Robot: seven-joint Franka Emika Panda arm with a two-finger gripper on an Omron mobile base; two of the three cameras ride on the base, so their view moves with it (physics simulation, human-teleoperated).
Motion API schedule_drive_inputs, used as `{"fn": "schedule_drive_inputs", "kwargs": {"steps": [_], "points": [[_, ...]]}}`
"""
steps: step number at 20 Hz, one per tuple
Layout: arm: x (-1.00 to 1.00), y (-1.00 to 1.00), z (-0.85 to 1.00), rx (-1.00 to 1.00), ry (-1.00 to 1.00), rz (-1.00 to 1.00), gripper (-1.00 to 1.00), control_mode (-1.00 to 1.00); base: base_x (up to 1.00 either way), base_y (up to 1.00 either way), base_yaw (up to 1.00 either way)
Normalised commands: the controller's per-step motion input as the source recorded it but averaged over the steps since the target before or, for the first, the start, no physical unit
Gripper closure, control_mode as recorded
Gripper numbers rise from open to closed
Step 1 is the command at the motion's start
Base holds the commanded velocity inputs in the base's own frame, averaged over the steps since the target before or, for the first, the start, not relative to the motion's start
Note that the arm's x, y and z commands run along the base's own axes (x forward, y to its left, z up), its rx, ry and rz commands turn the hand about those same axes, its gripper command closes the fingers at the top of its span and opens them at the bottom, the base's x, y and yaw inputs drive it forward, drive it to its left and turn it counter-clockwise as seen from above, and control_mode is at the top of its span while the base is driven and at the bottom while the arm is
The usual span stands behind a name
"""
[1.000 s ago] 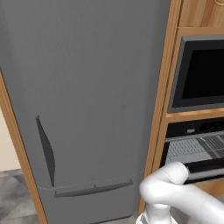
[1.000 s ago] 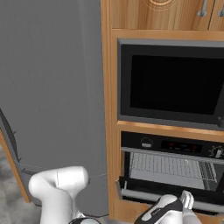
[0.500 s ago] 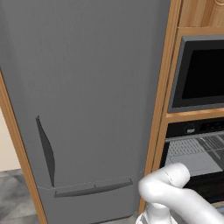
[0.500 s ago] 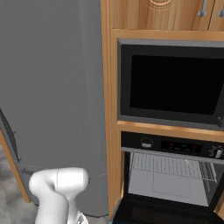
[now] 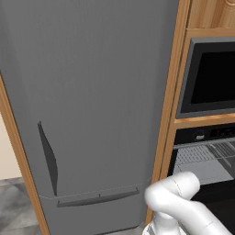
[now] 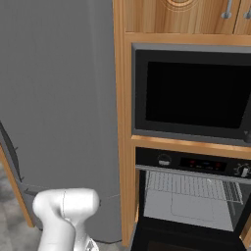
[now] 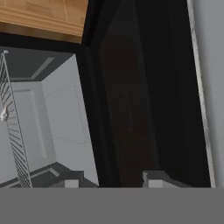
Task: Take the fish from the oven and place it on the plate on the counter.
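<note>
The oven (image 6: pixel 190 198) stands open, its dark door (image 6: pixel 186 239) folded down and a grey wire rack (image 6: pixel 193 185) showing inside. In the hand view, rolled sideways, I look past the door's dark inner glass (image 7: pixel 140 100) into the grey cavity (image 7: pixel 52 118). A small pale piece, possibly the fish (image 7: pixel 3 115), sits on the rack at the left edge. My gripper (image 7: pixel 111 180) is open just above the door, nothing between its fingertips (image 7: pixel 155 177). The plate and the counter are out of view.
A black built-in appliance with a dark window (image 6: pixel 196 93) sits above the oven in the wooden frame (image 6: pixel 125 147). A tall grey fridge (image 5: pixel 92 101) with a curved handle (image 5: pixel 48 158) stands to the left. My white arm (image 5: pixel 176 202) rises in front.
The oven door has swung down from partly open to fully lowered. My gripper, seen at the door's edge in the right base view a second ago, has dropped below that view.
</note>
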Motion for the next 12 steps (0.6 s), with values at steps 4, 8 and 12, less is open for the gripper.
{"fn": "schedule_drive_inputs", "kwargs": {"steps": [4,8,12], "points": [[-0.33,0.02,0.54,0.0,0.0,0.0,-1.0,-1.0,0.0,0.0,0.0],[-0.34,0.04,0.99,0.0,-0.01,0.0,-1.0,-1.0,0.0,0.0,0.0],[-0.26,0.26,1.0,-0.01,-0.04,0.0,-1.0,-1.0,0.0,0.0,0.0]]}}
